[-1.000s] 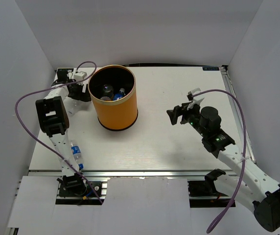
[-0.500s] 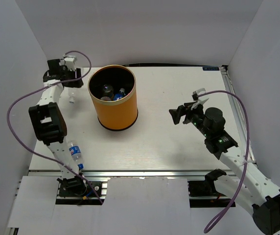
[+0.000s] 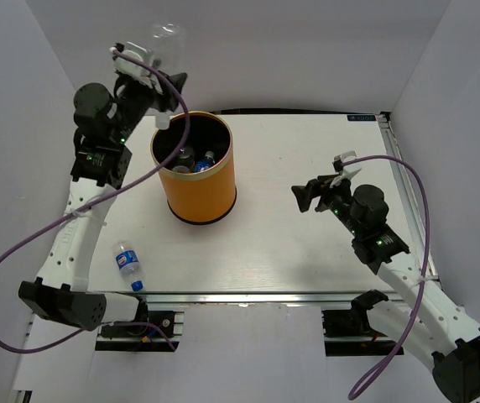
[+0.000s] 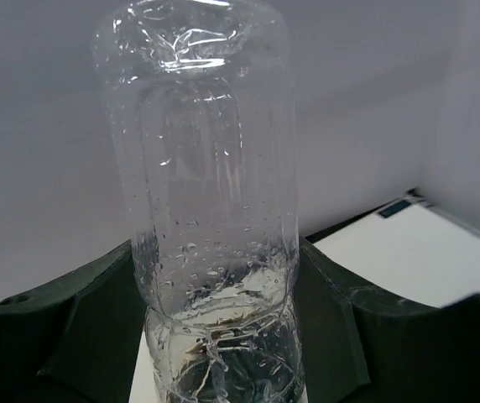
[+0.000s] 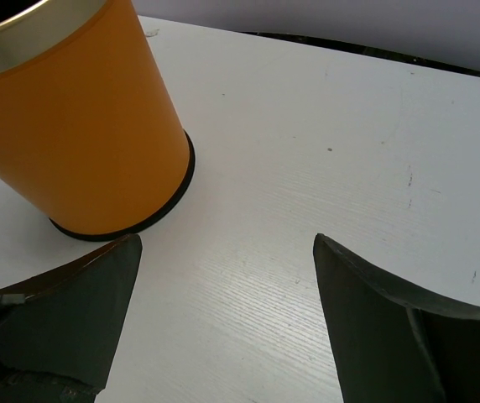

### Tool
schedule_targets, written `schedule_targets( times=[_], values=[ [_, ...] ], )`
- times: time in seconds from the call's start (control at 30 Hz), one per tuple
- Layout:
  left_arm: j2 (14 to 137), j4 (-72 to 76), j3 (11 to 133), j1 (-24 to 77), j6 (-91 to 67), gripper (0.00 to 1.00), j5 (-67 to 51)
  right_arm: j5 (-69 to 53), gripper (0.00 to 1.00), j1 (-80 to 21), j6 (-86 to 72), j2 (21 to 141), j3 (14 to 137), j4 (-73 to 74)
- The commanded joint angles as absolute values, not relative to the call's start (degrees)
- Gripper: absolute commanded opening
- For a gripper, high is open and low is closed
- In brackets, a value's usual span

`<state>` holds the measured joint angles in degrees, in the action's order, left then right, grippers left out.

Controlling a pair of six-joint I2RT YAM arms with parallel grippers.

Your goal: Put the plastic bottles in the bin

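My left gripper [image 3: 153,84] is raised high over the back-left rim of the orange bin [image 3: 198,186]. It is shut on a clear, label-free plastic bottle [image 3: 165,37], which fills the left wrist view [image 4: 206,193] between my fingers [image 4: 80,327]. The bottle's white cap [image 3: 163,122] points down beside the rim. Several bottles [image 3: 193,158] lie inside the bin. Another bottle with a blue label [image 3: 127,264] lies on the table near the front left. My right gripper [image 3: 310,195] hovers open and holds nothing, right of the bin [image 5: 72,126].
White walls [image 3: 22,126] enclose the table on three sides. A metal rail [image 3: 248,295] runs along the front edge. Purple cables [image 3: 22,252] loop off both arms. A black strip [image 3: 307,112] lines the table's back edge.
The left gripper closed on the clear bottle at the back-left corner and lifted it high beside the bin's rim. The right arm barely moved.
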<state>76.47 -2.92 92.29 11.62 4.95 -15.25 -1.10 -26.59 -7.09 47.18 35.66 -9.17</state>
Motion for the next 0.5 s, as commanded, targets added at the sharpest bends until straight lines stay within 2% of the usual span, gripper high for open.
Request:
schedule_targets(
  times=[0.0,0.1,0.13,0.27,0.3,0.33,0.37,0.4,0.47],
  values=[
    [78.49,-2.2,88.69,14.93,3.26,0.0,-14.5,1.48,0.89,-26.19,-6.86,45.62,34.98,-11.08],
    [78.05,-1.5,85.62,18.1,4.56,0.04,-16.07,3.07,0.9,-26.1,-6.59,44.83,34.63,-10.9],
    [77.26,-0.89,83.08,19.85,7.01,0.11,-16.69,3.25,0.89,-26.1,-6.59,44.65,34.54,-10.99],
    [75.94,3.6,77.1,21.97,8.7,0.21,-11.7,3.25,0.9,-26.02,-6.59,44.91,34.45,-11.34],
    [76.11,3.52,76.65,21.97,8.61,0.27,-11.34,3.25,0.89,-25.93,-6.5,45.0,34.54,-11.34],
    [76.11,2.91,76.29,22.06,8.53,0.4,-12.64,3.34,0.89,-26.01,-6.42,45.44,34.54,-11.25],
    [76.03,2.9,75.16,22.15,8.61,0.93,-13.7,3.69,0.89,-25.93,-6.33,45.61,34.63,-11.25],
    [75.85,2.99,74.54,22.32,8.79,0.98,-14.75,3.87,0.89,-25.93,-6.33,45.79,34.63,-11.25],
    [74.71,4.04,73.22,22.85,9.58,0.98,-16.08,3.95,0.89,-25.93,-6.33,46.32,34.72,-11.16]
  ],
)
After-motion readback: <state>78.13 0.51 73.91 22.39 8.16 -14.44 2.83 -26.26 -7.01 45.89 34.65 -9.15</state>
